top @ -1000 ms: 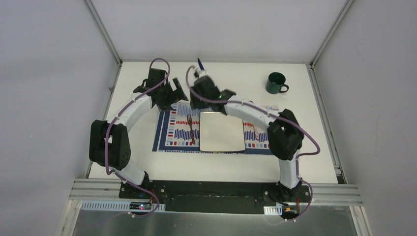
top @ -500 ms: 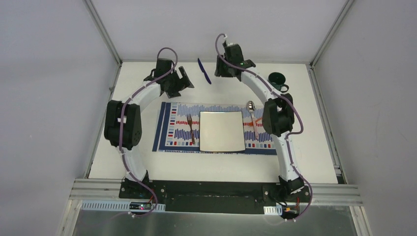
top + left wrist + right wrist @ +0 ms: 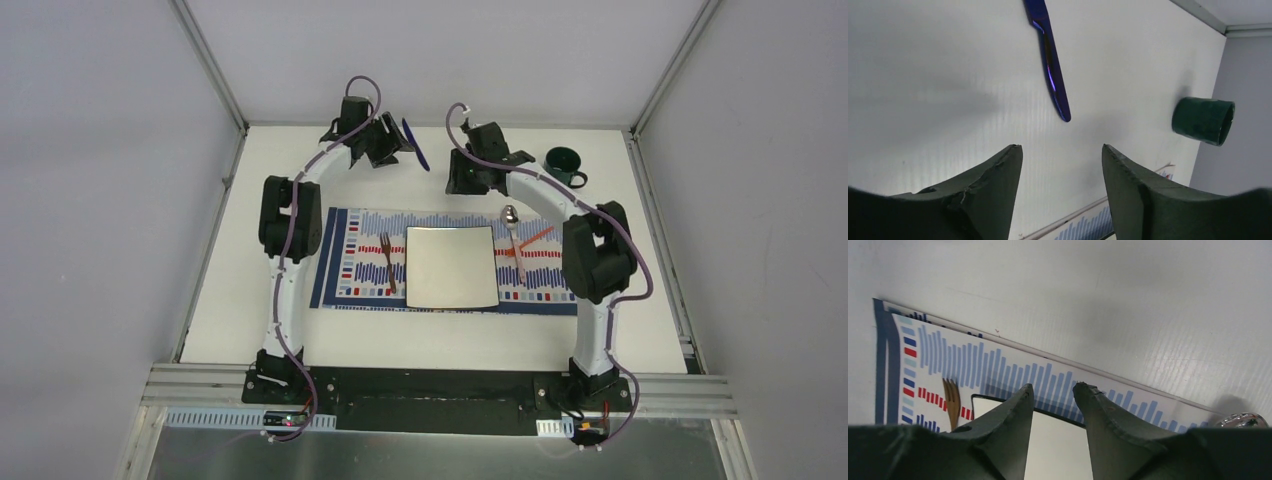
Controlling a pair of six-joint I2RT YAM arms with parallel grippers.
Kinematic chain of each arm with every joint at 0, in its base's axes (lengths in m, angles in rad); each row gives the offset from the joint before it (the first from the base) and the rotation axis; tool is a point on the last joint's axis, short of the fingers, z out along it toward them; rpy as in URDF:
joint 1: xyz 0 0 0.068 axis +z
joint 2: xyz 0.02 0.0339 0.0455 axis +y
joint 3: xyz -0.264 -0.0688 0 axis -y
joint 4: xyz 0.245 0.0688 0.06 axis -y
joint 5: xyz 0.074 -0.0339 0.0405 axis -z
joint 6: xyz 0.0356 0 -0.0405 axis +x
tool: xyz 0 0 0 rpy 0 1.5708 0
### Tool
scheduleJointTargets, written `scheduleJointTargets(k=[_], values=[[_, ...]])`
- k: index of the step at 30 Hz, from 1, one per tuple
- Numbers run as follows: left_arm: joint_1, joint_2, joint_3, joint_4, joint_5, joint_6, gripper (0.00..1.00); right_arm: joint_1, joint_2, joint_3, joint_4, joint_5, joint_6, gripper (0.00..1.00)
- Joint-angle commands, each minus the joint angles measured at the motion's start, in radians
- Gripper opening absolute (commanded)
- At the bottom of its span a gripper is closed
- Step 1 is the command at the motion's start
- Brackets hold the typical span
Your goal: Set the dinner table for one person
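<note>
The dinner table (image 3: 260, 335) carries a striped placemat (image 3: 345, 262) with a square white plate (image 3: 451, 266), a wooden fork (image 3: 387, 260) to its left and a spoon (image 3: 512, 222) to its right. A blue knife (image 3: 415, 144) lies on the bare table at the far edge; in the left wrist view the knife (image 3: 1050, 60) is ahead of the fingers. My left gripper (image 3: 392, 152) is open and empty, just left of the knife, and also shows in the left wrist view (image 3: 1062, 155). My right gripper (image 3: 465, 183) hovers over the mat's far edge, empty, its jaws only slightly apart (image 3: 1053, 387).
A dark green mug (image 3: 563, 167) stands at the far right of the table; in the left wrist view the mug (image 3: 1204, 120) appears right of the knife. Aluminium frame posts and grey walls close the table's sides and back.
My left gripper has swung right along the far edge, up to the knife. My right gripper has pulled back from the far edge to the mat's far edge. The knife has not moved.
</note>
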Motion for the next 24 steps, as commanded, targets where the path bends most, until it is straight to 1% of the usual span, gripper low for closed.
scheduleJointTargets(k=[1,4,7,9,10,13,15,19,22,24], values=[[-0.021,0.082,0.117,0.12,0.072,-0.061,0.68,-0.003,-0.12,-0.041,0.101,-0.032,0.013,0.44],[-0.025,0.132,0.138,0.259,0.13,-0.124,0.74,0.0,-0.143,-0.065,0.112,-0.049,0.022,0.44],[-0.026,0.18,0.153,0.427,0.186,-0.211,0.75,0.003,-0.15,-0.095,0.14,-0.07,0.035,0.44],[-0.026,0.211,0.185,0.492,0.19,-0.257,0.76,0.004,-0.146,-0.109,0.15,-0.083,0.038,0.44],[-0.027,0.234,0.216,0.498,0.192,-0.269,0.77,0.005,-0.144,-0.114,0.153,-0.083,0.042,0.44],[-0.029,0.296,0.341,0.411,0.186,-0.276,0.77,0.007,-0.141,-0.137,0.17,-0.088,0.048,0.44],[-0.029,0.299,0.35,0.408,0.174,-0.282,0.77,0.009,-0.138,-0.145,0.178,-0.092,0.052,0.44],[-0.032,0.278,0.311,0.452,0.135,-0.284,0.77,0.014,-0.129,-0.152,0.193,-0.104,0.056,0.44],[-0.032,0.306,0.359,0.414,0.097,-0.27,0.77,0.019,-0.12,-0.156,0.201,-0.11,0.062,0.44],[-0.032,0.314,0.374,0.381,0.046,-0.251,0.76,0.021,-0.119,-0.159,0.205,-0.123,0.062,0.43]])
